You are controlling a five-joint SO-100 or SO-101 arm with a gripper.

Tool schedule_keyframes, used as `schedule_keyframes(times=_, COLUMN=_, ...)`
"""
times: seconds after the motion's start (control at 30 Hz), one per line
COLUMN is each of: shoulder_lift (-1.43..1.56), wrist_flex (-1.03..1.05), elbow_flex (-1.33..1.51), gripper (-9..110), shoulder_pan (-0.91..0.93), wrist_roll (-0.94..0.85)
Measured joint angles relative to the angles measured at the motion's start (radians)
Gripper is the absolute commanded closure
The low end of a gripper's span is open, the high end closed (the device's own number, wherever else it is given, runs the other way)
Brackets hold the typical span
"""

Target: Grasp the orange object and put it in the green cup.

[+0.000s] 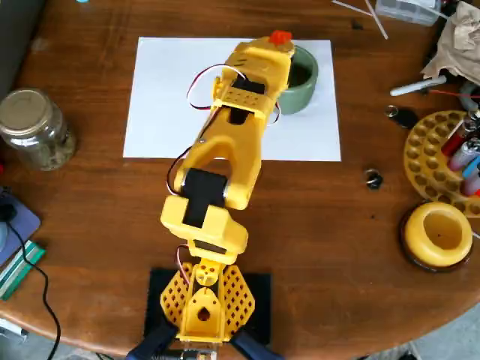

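In the overhead view the yellow arm reaches up the table over the white paper. Its gripper (277, 43) sits at the arm's far tip, with the fingers mostly hidden beneath the wrist. The orange object (280, 37) pokes out at that tip, and the gripper appears shut on it. The piece is raised near the upper left rim of the green cup (306, 77). The wrist covers the cup's left half, and only part of its dark inside shows.
The white paper sheet (169, 90) lies under arm and cup. A glass jar (34, 127) stands at the left. On the right are a yellow ring-shaped bowl (439, 234), a yellow holed tray with pens (435, 157), a small dark bit (373, 178) and a marker (416, 88).
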Motion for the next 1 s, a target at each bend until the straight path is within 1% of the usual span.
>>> schedule_keyframes(times=0.37, shoulder_lift=-0.112, wrist_flex=-0.115, elbow_flex=-0.009, gripper=102, shoulder_pan=0.018, wrist_roll=-0.018)
schedule_keyframes(times=0.83, shoulder_lift=-0.117, wrist_flex=-0.121, elbow_flex=-0.006, gripper=102, shoulder_pan=0.041, wrist_roll=-0.028)
schedule_keyframes(times=1.0, shoulder_lift=-0.117, wrist_flex=-0.124, elbow_flex=0.008, gripper=99, shoulder_pan=0.041, wrist_roll=-0.029)
